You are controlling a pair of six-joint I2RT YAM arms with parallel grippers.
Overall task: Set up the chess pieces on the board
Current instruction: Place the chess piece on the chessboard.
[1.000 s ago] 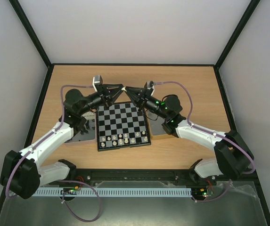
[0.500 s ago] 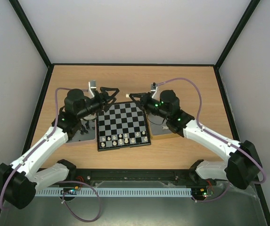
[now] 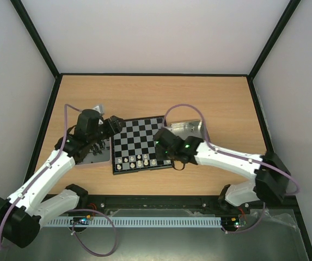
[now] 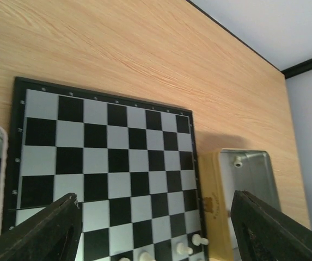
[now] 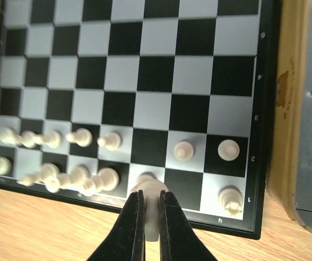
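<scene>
**Right gripper (image 5: 151, 198) clamped on a white chess piece (image 5: 149, 185) at the near edge of the board (image 5: 156, 111).**
The piece sits between the two fingertips, pinched from both sides, over a square of the nearest row. Other white pieces (image 5: 183, 150) stand to either side of it in the two near rows. The left gripper (image 4: 154, 196) hangs by the board's far left corner with its fingers spread wide and bare squares and a few white pieces showing in the gap. A metal tin (image 4: 251, 182) lies just beside the board's right edge.
</scene>
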